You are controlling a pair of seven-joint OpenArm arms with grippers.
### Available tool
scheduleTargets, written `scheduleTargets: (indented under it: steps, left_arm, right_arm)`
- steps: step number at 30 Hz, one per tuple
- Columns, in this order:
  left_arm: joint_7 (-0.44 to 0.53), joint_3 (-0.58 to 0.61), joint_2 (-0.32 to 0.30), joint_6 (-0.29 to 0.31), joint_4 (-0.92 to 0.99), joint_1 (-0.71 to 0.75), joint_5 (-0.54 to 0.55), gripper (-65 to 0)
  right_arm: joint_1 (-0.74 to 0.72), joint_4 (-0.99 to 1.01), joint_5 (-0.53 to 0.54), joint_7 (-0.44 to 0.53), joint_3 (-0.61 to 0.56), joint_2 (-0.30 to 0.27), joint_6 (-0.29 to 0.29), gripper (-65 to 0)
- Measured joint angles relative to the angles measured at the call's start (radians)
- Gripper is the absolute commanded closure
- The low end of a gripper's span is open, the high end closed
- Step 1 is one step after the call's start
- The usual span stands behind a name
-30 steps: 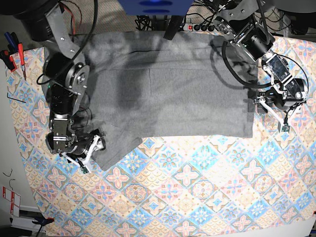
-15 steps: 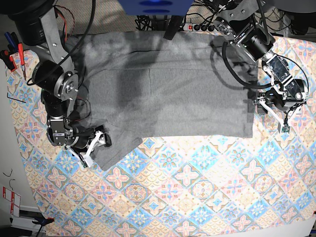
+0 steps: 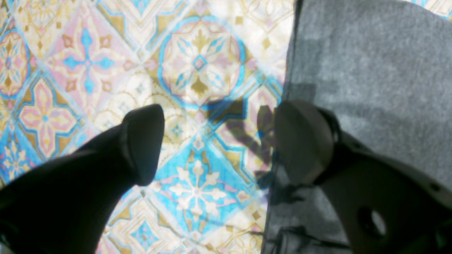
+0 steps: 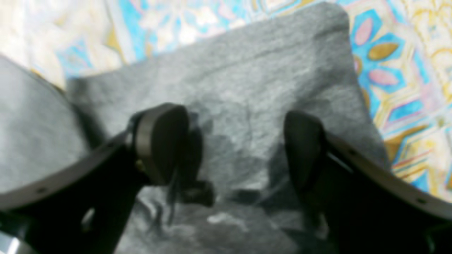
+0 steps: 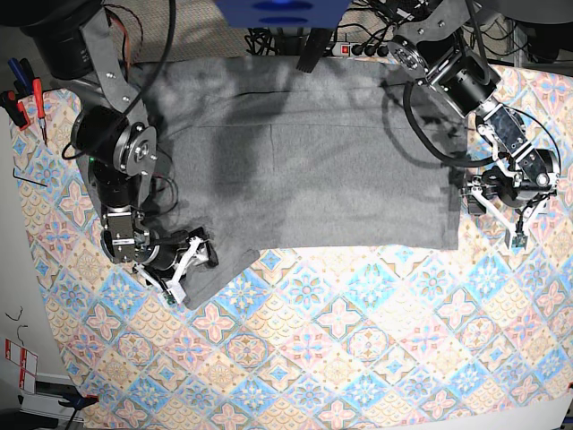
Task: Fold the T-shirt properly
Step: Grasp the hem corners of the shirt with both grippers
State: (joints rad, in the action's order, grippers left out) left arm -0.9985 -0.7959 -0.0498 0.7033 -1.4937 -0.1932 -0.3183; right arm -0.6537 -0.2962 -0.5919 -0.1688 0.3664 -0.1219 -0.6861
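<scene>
Soft heather-grey cotton T-shirt (image 5: pixel 304 161) lies spread on the colourful diamond-patterned tablecloth (image 5: pixel 358 340). It looks limp and light; pinch sleeve and hem edges. Right gripper (image 4: pixel 235 148) gapes wide over the sleeve, left gripper (image 3: pixel 215 144) wide astride the hem, both empty.

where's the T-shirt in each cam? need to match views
Base: T-shirt spread across the upper middle, sleeve reaching lower left.
Left wrist: its edge fills the right side, under the right-hand finger.
Right wrist: sleeve fills the centre, below both fingers.
Shared landmark: patterned tablecloth beside the grey edge.
</scene>
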Motion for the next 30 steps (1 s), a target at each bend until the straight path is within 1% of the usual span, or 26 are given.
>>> scheduleTargets:
  steps: [2,3,4,7,8,11,15,18,19,22,24,27,30]
  left_arm:
    - [0.000,0.000,0.000,0.000,0.000,0.000,0.000,-51.0]
    - [0.001,0.000,0.000,0.000,0.000,0.000,0.001,-51.0]
    - [0.001,0.000,0.000,0.000,0.000,0.000,0.000,-51.0]
    - [0.000,0.000,0.000,0.000,0.000,0.000,0.000,-51.0]
    - [0.000,0.000,0.000,0.000,0.000,0.000,0.000,-51.0]
    - [0.000,0.001,0.000,0.000,0.000,0.000,0.000,-51.0]
    - [0.000,0.001,0.000,0.000,0.001,0.000,0.000,-51.0]
    - [0.000,0.001,0.000,0.000,0.001,0.000,0.000,-51.0]
    - [0.001,0.001,0.000,0.000,0.001,0.000,0.000,-51.0]
    - [-0.002,0.023,-0.001,-0.002,0.001,0.003,-0.005,-51.0]
    - [0.000,0.041,0.000,0.002,0.001,0.000,0.002,-51.0]
    - [-0.002,0.042,0.003,0.002,0.002,-0.014,0.001,-51.0]
    - [-0.008,0.033,-0.007,-0.010,0.053,-0.084,-0.016,-51.0]
  right_arm:
    - [0.006,-0.059,-0.023,-0.056,0.051,-0.003,-0.021,-45.7]
    - [0.011,-0.083,-0.035,-0.068,0.066,-0.011,-0.019,-45.7]
    - [0.013,-0.099,-0.034,-0.068,0.077,-0.024,-0.013,-45.7]
    - [0.011,-0.107,-0.034,-0.065,0.085,-0.094,-0.008,-45.7]
    - [0.011,-0.109,-0.034,-0.063,0.086,-0.109,-0.001,-45.7]
    - [0.011,-0.109,-0.032,-0.063,0.086,-0.145,-0.006,-45.7]
    - [0.015,-0.105,-0.033,-0.059,0.079,-0.151,0.002,-45.8]
    - [0.039,-0.048,-0.032,-0.026,0.079,-0.150,0.006,-45.8]
    - [0.045,-0.024,-0.002,0.019,0.079,-0.153,0.015,-45.9]
    - [0.017,0.084,-0.008,0.089,0.072,-0.167,0.026,-45.9]
    - [0.017,0.118,0.006,0.153,0.037,-0.151,0.045,-45.8]
    - [0.011,0.121,0.015,0.152,-0.006,-0.127,0.044,-45.8]
    - [0.009,0.121,0.016,0.151,-0.021,-0.117,0.044,-45.7]
